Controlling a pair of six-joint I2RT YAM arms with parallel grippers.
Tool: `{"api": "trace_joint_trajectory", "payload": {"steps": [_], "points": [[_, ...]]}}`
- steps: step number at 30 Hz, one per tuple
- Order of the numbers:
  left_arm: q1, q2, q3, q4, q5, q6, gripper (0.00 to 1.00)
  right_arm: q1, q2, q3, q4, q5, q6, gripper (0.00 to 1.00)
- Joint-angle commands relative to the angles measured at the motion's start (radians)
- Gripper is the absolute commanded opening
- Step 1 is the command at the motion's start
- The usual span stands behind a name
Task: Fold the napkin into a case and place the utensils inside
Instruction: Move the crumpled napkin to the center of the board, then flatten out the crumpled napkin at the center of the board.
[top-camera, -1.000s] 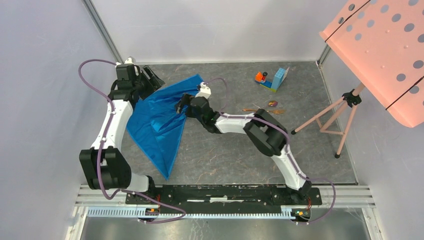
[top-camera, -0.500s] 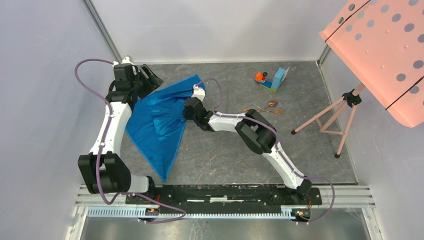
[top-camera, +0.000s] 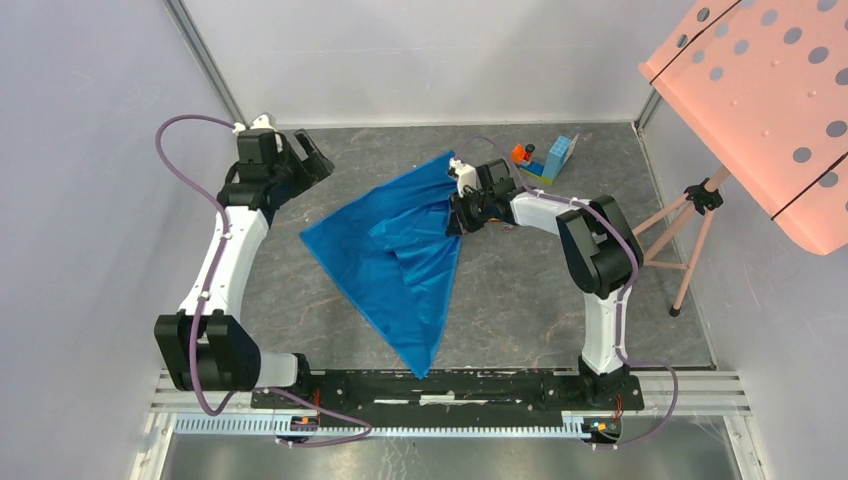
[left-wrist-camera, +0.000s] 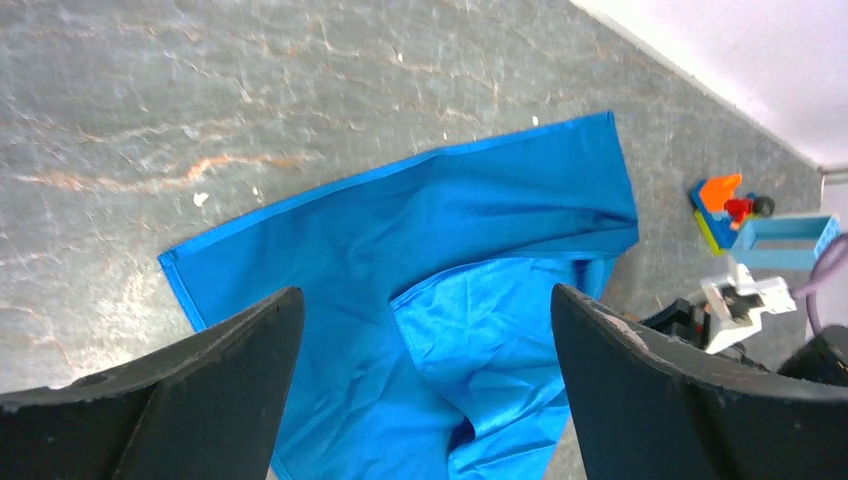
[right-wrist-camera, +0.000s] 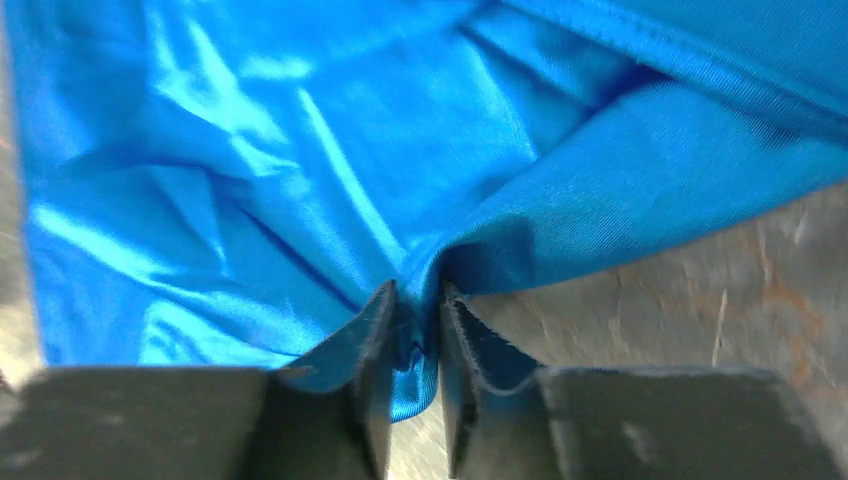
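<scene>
Our right gripper (right-wrist-camera: 415, 320) pinches the far right edge of the napkin (right-wrist-camera: 250, 150); our left gripper (left-wrist-camera: 425, 330) hangs wide and empty at the far left. The napkin lies rumpled in the middle of the worktop (top-camera: 520, 310), so we should pull low and evenly to flatten it.

The shiny bright blue napkin (top-camera: 390, 255) lies partly folded in a rough triangle, its right edge bunched.

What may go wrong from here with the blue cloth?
The right gripper pinches only a small bunch of the napkin, which may slip out. The left gripper is open and off the cloth, so a pull may only drag it. The toy blocks near the right wrist may be knocked.
</scene>
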Motion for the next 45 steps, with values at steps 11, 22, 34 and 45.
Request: {"api": "trace_joint_trajectory", "payload": {"steps": [11, 22, 34, 45], "points": [[-0.019, -0.163, -0.162, -0.277, -0.167, 0.125, 1.0, 0.267, -0.373, -0.057, -0.171, 0.79, -0.067, 0.81], [-0.017, -0.236, -0.378, -0.16, 0.125, -0.098, 1.0, 0.419, -0.035, 0.293, -0.108, 0.718, -0.028, 0.63], [-0.017, -0.333, -0.449, -0.169, 0.084, -0.073, 1.0, 0.461, 0.261, 0.615, -0.165, 0.767, -0.044, 0.62], [-0.018, -0.297, -0.455, -0.106, 0.104, -0.104, 1.0, 0.461, 0.339, 0.632, -0.215, 0.769, 0.003, 0.62]]}}
